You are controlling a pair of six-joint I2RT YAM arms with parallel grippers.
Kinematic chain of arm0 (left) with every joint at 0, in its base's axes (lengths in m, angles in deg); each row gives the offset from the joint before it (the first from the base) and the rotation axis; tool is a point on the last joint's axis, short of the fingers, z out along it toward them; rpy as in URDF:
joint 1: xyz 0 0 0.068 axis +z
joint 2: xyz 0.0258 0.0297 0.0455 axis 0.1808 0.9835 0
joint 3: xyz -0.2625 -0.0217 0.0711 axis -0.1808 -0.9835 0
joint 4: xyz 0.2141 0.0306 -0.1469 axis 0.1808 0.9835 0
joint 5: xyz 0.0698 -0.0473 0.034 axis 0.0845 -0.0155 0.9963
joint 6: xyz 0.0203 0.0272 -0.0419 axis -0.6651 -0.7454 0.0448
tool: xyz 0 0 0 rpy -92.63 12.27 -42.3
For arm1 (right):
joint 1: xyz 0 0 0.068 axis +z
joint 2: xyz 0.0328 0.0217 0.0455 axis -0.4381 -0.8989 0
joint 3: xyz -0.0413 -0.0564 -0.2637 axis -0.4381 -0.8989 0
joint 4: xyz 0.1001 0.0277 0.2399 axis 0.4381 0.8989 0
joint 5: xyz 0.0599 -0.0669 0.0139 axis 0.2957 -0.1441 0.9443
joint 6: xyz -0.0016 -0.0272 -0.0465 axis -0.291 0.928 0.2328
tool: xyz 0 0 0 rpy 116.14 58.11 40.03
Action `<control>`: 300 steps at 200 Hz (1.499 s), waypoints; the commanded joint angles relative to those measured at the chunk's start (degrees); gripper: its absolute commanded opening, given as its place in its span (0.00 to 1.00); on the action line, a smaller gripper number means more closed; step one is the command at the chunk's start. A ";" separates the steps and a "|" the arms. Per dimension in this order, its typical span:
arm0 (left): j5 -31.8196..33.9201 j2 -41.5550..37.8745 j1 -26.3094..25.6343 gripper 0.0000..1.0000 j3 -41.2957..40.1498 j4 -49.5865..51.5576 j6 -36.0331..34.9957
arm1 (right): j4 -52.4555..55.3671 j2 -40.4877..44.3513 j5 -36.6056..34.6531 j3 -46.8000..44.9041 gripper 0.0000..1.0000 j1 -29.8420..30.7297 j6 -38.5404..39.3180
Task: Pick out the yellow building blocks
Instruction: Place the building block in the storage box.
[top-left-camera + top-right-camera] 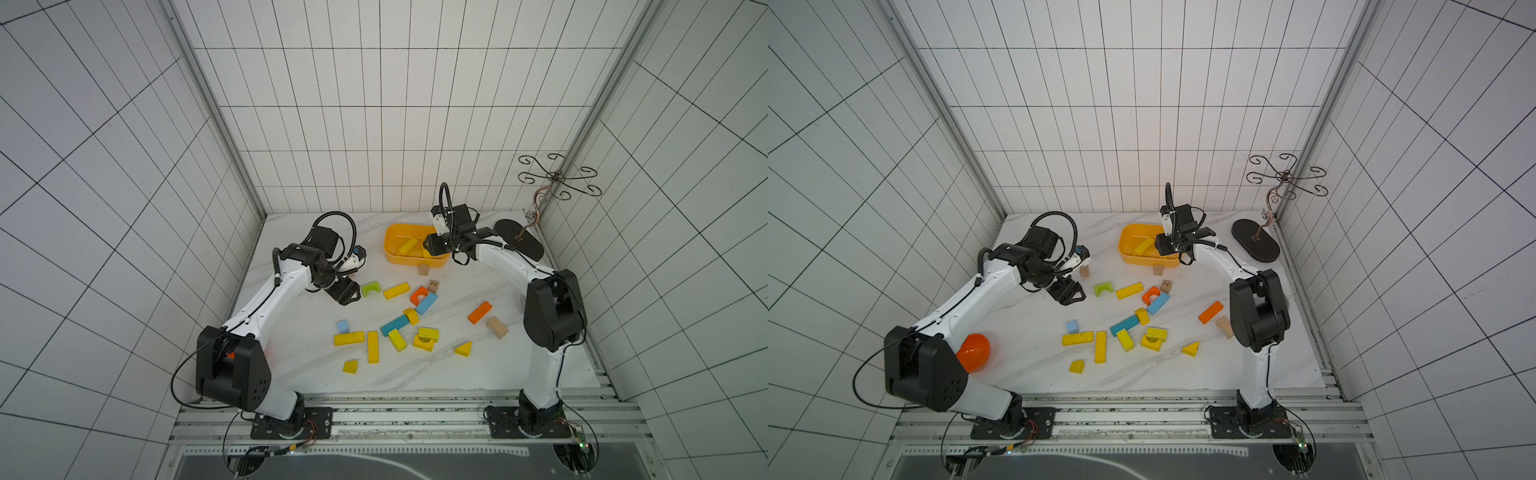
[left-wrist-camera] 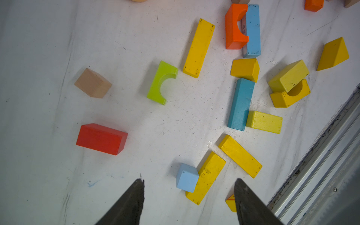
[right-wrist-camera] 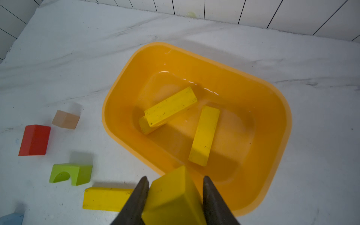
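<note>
Pinched between the jaws of the right tool [image 3: 175, 178], a yellow block [image 3: 171, 200] (shape only partly visible, with a sloped upper face) hangs over the near rim of the yellow-orange tub [image 3: 272, 91], which stands by the far edge of the bench [image 1: 299, 370]. Yellow bars [image 3: 204, 136] lie inside the tub. Jaws of the left tool [image 2: 188, 180] stand spread and empty above the loose pile. Other yellow building blocks [image 1: 372, 346] lie scattered from mid-bench toward the front edge.

Likely faults: a release at this position may drop the block onto the rim and bounce it out, and the sloped faces may slide in the grip. Further picks risk dragging neighbours, since one yellow bar [image 2: 206, 177] touches a light blue cube [image 2: 187, 177]. The orange bar [image 1: 479, 312] may be mistaken for yellow.
</note>
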 commanded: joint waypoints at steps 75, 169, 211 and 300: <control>1.83 4.88 -10.43 0.74 1.66 -6.61 -2.47 | 5.39 -15.99 -1.78 18.79 0.31 -2.25 5.68; 5.29 16.52 -13.76 0.71 8.69 -12.36 -0.90 | 5.71 -16.60 -2.41 18.92 0.51 -2.25 6.36; 5.82 19.80 -14.89 0.70 9.43 -14.06 -1.22 | 5.69 -14.15 -3.62 18.12 0.54 -2.33 5.60; 9.30 27.83 -17.03 0.70 14.66 -15.53 -1.96 | -1.31 11.86 -9.16 -3.94 0.54 -4.75 1.57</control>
